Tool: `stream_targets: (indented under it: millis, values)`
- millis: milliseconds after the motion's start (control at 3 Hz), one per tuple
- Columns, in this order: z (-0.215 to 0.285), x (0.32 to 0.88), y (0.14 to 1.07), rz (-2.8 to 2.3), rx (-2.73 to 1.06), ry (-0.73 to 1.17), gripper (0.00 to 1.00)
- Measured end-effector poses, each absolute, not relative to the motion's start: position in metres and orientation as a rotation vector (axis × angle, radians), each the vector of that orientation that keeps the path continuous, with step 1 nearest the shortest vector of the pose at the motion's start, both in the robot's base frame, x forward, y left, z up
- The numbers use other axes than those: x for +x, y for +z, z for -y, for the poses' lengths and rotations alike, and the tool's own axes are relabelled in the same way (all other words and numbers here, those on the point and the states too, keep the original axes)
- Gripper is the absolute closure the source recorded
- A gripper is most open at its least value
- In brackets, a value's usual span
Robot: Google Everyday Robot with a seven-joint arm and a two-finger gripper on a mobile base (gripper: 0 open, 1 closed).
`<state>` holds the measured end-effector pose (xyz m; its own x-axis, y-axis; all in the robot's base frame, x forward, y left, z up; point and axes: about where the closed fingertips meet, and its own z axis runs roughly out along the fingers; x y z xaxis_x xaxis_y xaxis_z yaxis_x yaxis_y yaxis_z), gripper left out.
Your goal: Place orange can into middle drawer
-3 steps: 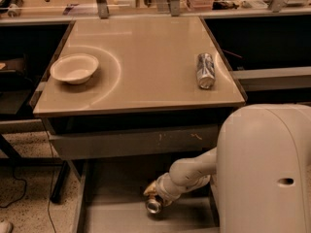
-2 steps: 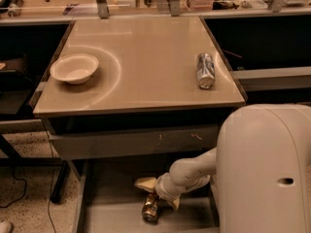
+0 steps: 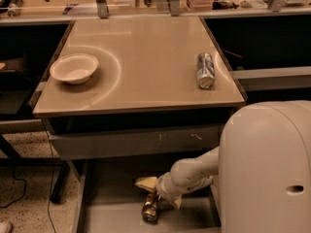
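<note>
Camera view: orange can, mottled brown-gold, in middle drawer w/ tool spread above.

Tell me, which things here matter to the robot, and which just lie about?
For the job: orange can, down in the open middle drawer; pincer close above it.
Lying about: white bowl and silver can on the table.

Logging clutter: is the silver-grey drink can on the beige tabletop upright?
No, the silver-grey drink can lies on its side; the gripper is below, over the wide grey drawer by the orange-brown can.
</note>
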<state>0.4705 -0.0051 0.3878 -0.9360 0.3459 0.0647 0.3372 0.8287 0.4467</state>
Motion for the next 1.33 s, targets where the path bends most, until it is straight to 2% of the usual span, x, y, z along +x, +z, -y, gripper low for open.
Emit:
stream_targets:
  millis: [667, 1333]
  values:
    - [0.047, 0.47, 0.466, -2.832, 0.702, 0.517, 0.0]
    - [0.12, 0.426, 0.51, -2.73, 0.848, 0.345, 0.0]
